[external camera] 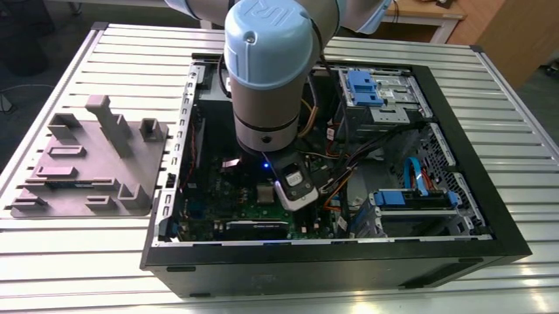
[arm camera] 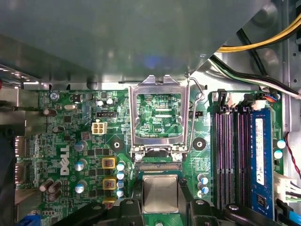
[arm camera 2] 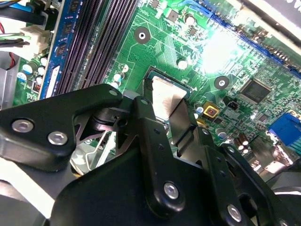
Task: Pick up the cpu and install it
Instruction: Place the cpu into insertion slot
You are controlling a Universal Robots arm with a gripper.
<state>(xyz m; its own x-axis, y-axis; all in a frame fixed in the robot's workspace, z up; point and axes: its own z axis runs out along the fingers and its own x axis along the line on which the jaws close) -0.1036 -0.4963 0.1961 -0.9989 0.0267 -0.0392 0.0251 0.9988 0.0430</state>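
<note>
We see the cpu (arm camera: 160, 194), a small flat square with a pale silvery-beige top, pinched at opposite edges by the black fingers (arm camera 2: 149, 127), mid-way across the green board (arm camera: 123, 123), just beside the flipped-open metal frame (arm camera: 157, 84).

Cpu (arm camera: 160, 193): pale silvery-beige top. Motherboard (arm camera: 123, 123): green, with fine pale traces. Memory module (arm camera: 259, 160): blue. Arm joint cap (external camera: 266, 39): light blue. Table (external camera: 131, 52): silver, ribbed.

There's the cpu (arm camera: 160, 194) (arm camera 2: 167, 99) in both wrist views: a small flat square with a pale silvery-beige metal top, face up and level. It is held by the black fingers over the dark socket (arm camera: 160, 167) on the green motherboard (arm camera: 94, 155), right beside the swung-open metal frame (arm camera: 136, 117).
</note>
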